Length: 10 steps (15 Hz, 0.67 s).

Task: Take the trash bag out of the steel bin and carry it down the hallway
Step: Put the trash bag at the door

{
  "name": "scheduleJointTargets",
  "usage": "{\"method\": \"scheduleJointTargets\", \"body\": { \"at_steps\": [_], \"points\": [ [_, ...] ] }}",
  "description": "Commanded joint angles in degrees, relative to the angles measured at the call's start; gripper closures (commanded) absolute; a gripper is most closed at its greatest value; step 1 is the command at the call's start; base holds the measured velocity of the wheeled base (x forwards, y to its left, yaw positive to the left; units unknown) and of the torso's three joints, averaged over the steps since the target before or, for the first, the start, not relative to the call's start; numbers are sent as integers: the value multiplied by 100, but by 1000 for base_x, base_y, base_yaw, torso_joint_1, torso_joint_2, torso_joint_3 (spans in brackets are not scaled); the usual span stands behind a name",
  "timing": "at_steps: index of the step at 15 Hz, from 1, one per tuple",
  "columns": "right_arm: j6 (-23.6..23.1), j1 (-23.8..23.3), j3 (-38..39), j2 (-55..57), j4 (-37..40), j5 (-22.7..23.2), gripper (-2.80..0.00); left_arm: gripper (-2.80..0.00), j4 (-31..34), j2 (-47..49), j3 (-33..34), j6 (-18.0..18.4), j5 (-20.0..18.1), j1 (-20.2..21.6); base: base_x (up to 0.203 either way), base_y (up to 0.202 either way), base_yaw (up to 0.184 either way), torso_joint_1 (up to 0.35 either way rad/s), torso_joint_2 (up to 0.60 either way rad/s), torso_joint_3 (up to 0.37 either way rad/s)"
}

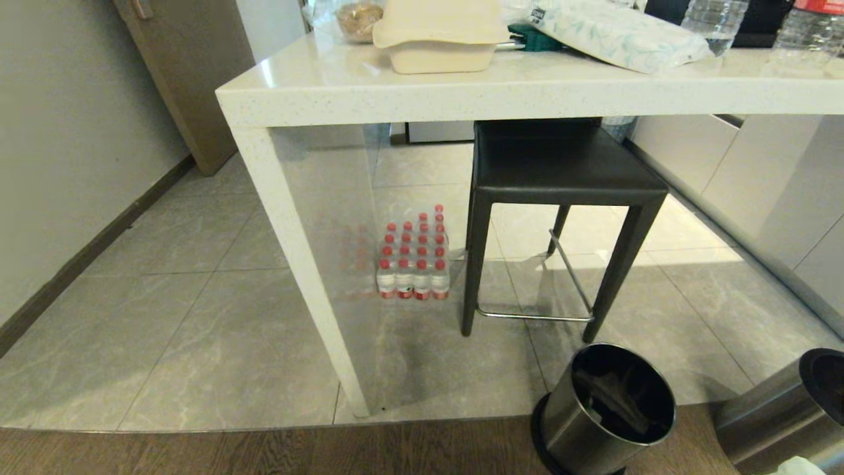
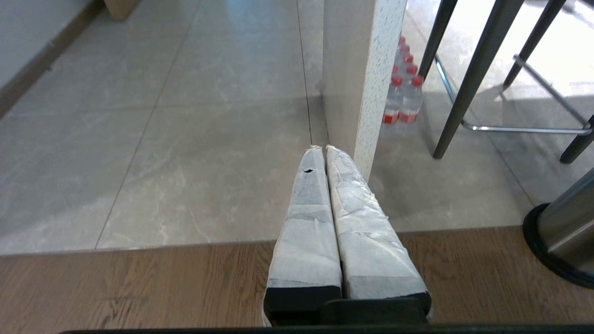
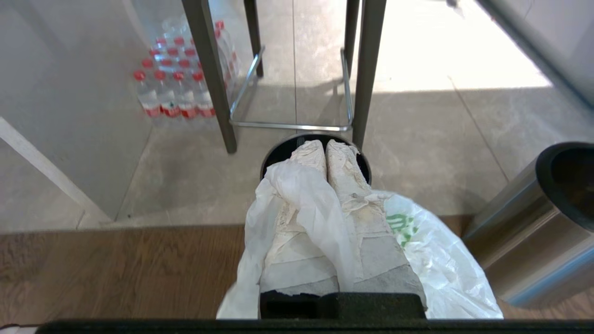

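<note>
White, crinkled plastic drapes over the right claw (image 3: 326, 147), whose two tape-wrapped fingers (image 3: 345, 167) are pressed together with the trash bag (image 3: 431, 264) gathered around and beneath them; a fold of the film lies across one finger, and green printing shows on the bag's side. The film appears to be pinched between the fingers, so the bag seems to hang from the claw, free of its container, which would suit carrying it away. Just beyond the fingertips sits the steel bin (image 1: 603, 412), a small round brushed-steel cylinder with a black rim; from the head view its dark inside shows only something dark and crumpled, with no white bag in it, so the bag looks already lifted out. A second steel bin (image 1: 784, 409) stands upright just to the right of the first. The left claw (image 2: 323, 148) hangs low over the wooden floor strip, its fingers pressed together on nothing, apparently idle. Further out, a black stool (image 1: 560, 198) with a chrome footrest stands on grey marbled tiles (image 1: 184, 316), tucked under a pale stone worktop (image 1: 527, 82). A shrink-wrapped pack of red-capped water bottles (image 1: 414, 260) rests on the floor beside the stool. On the worktop are a beige takeaway box (image 1: 438, 33) and a patterned tissue pack (image 1: 620, 33). What remains, judging by this, is turning and carrying the bag to the hallway.
</note>
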State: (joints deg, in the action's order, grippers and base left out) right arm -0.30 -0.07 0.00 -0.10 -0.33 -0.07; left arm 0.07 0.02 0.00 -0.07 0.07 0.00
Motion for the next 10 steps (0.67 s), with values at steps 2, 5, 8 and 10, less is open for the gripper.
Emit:
{"method": "scheduleJointTargets", "body": {
  "at_steps": [2, 5, 8, 10],
  "points": [
    [-11, 7, 0, 1, -2, -1, 0, 0, -3, -2, 0, -1, 1, 0, 0, 0, 0, 4, -2, 209],
    [4, -1, 0, 1, -2, -1, 0, 0, -5, -2, 0, -1, 1, 0, 0, 0, 0, 1, 5, 197],
    [4, -1, 0, 1, -2, -1, 0, 0, 1, -2, 0, 25, -7, 0, 0, 0, 0, 4, -2, 68],
    [4, 3, 0, 1, -2, -1, 0, 0, 28, -2, -7, 34, -8, 0, 0, 0, 0, 2, 4, 17]
  ]
}}
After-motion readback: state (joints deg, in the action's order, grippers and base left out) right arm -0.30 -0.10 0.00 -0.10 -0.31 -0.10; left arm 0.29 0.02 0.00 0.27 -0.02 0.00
